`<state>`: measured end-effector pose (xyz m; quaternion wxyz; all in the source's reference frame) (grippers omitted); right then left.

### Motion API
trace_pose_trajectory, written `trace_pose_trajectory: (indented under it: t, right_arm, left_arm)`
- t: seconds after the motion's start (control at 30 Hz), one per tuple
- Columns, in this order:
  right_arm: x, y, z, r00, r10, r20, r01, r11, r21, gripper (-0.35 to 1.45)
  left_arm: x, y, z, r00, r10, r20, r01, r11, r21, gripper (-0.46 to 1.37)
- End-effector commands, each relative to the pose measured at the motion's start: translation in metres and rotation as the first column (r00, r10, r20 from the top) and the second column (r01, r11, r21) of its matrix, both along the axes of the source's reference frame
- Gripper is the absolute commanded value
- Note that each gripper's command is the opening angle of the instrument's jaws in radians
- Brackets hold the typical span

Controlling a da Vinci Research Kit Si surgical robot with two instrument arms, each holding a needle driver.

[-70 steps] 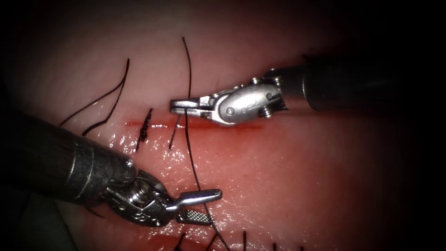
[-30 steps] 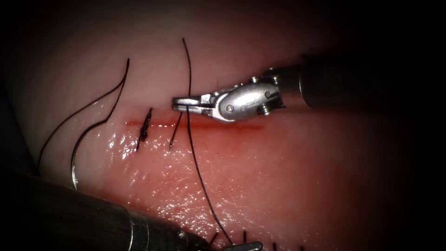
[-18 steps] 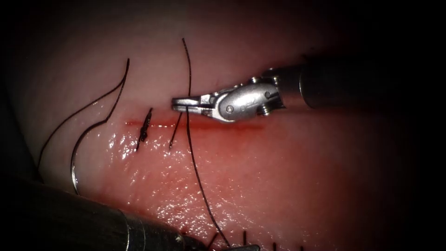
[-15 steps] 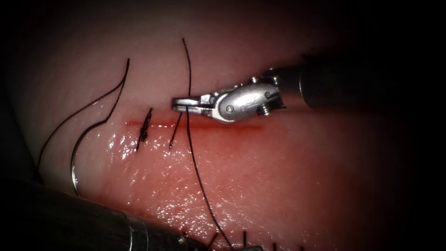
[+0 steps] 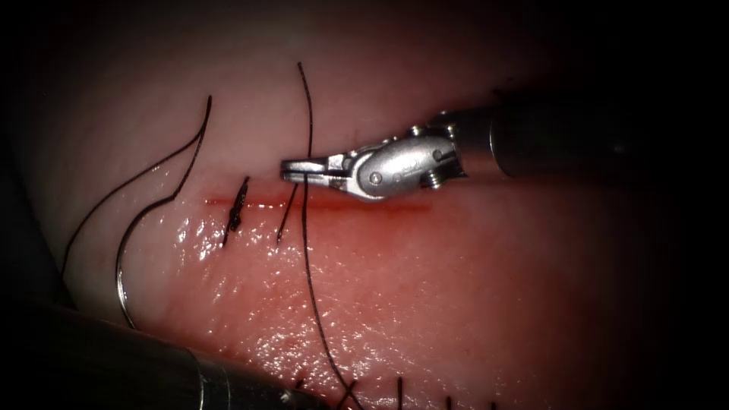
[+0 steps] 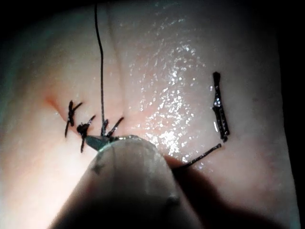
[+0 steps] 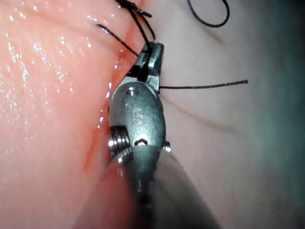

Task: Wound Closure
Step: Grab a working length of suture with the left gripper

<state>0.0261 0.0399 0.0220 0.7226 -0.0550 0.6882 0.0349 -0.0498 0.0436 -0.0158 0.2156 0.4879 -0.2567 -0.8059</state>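
Steel, bright and rounded, the right pincer [image 5: 292, 168] lies just above the cut [image 5: 319, 203], its jaws clamped together on the thread [image 5: 311, 273]. From that grip one run of thread goes up over the pale tissue [image 5: 471, 304] to a free end, and the other runs down across the cut and the red fluid [image 5: 425, 250] toward the lower edge of the endoscope view, where the left arm's shaft [image 5: 114, 364] comes in. In the right wrist view the same pincer [image 7: 151, 56] is closed on the strand, and its body bears a stamped mark that reads roughly as "S" or "5"; I cannot make it out for certain.

The left pincer [image 6: 97, 141] shows as a tip at the thread's lower end beside a row of knotted stitches [image 6: 76, 125]; whether its jaws are apart or together I cannot tell.

The needle [image 5: 121, 281] lies free on the tissue well to the left of the right pincer, held by neither tool and not in the tissue. Its curve stands roughly upright, with thread trailing from its upper end. The left arm is the nearer to it. A finished stitch [image 5: 237, 206] crosses the cut between needle and pincer.
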Motion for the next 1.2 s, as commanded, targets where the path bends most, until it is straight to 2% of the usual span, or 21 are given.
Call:
trace_pose_trajectory:
  t: [0.03,0.3,0.57,0.8,1.2]
  right_arm:
    - [0.0000,0.0000,0.0000,1.000,0.003,0.000,-0.003,1.000,0.000,-0.35]
    - [-0.0002,-0.0002,-0.0008,1.000,0.001,-0.002,-0.001,1.000,0.003,-0.35]
    - [-0.0010,-0.0010,-0.0028,1.000,-0.006,-0.010,0.006,1.000,0.029,-0.35]
    - [-0.0010,-0.0025,-0.0040,1.000,-0.014,-0.006,0.015,0.999,0.051,-0.35]
    - [-0.0017,-0.0035,-0.0050,1.000,-0.021,-0.009,0.022,0.996,0.085,-0.35]
  left_arm:
    - [0.0003,0.0000,-0.0001,1.000,0.005,-0.007,-0.005,1.000,0.006,-0.35]
    - [0.0042,0.0001,-0.0007,0.999,-0.016,-0.042,0.017,0.999,0.030,-0.35]
    - [0.0094,0.0010,-0.0017,0.996,-0.055,-0.077,0.058,0.998,0.039,-0.35]
    - [0.0134,0.0026,-0.0031,0.991,-0.084,-0.103,0.090,0.994,0.054,-0.35]
    - [0.0179,0.0058,-0.0045,0.984,-0.120,-0.134,0.128,0.991,0.050,-0.35]
